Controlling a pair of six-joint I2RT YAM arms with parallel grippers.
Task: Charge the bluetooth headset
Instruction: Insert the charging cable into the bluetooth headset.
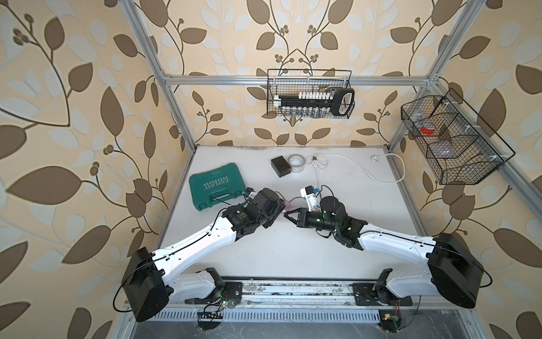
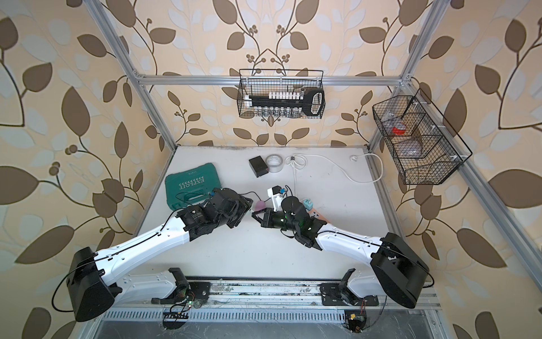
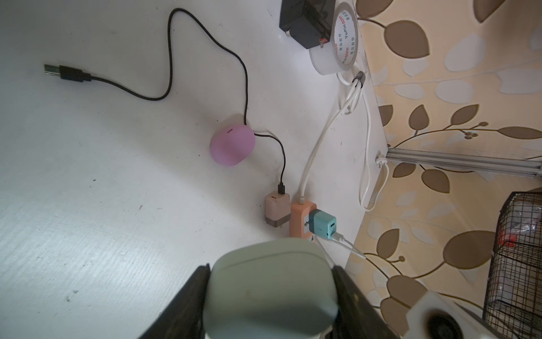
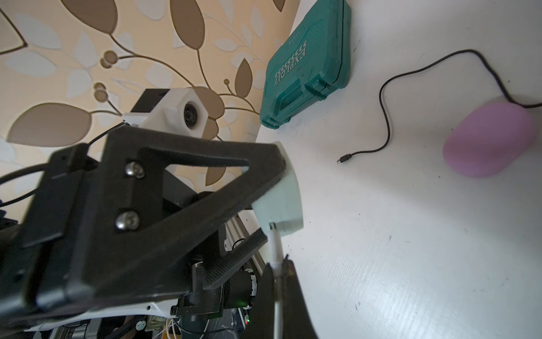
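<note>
The left hand [image 3: 271, 276] has its 2 black fingers [image 3: 202, 281] set part-way apart and clamped on the sides of the mint headset case [image 3: 269, 293], holding it over the middle of the white bench [image 3: 88, 205]. The right hand [image 4: 278, 268] faces it, pinched tight on a white cable plug [image 4: 274, 243]. The plug's tip meets the dark port [image 4: 272, 225] on the end of the case, but I cannot tell whether it is seated. In both top views the 2 hands stand nose to nose.

Just beyond them a pink case [image 3: 232, 145] lies on the bench. A black cable [image 3: 245, 73] runs past it, with 1 end in a beige adapter [image 3: 277, 212] and the other end loose on the bench [image 3: 67, 73]. The beige adapter sits against a peach power strip [image 3: 299, 217]. A teal adapter [image 3: 322, 224] is plugged into the strip, and a white lead comes out of it.

Farther off, a green tool case [image 1: 215, 189] lies toward the left arm's side. A black box [image 1: 282, 166] and a roll of tape [image 1: 296, 164] sit side by side near the back wall. 2 wire baskets [image 1: 309, 94] hang on the frame above.
</note>
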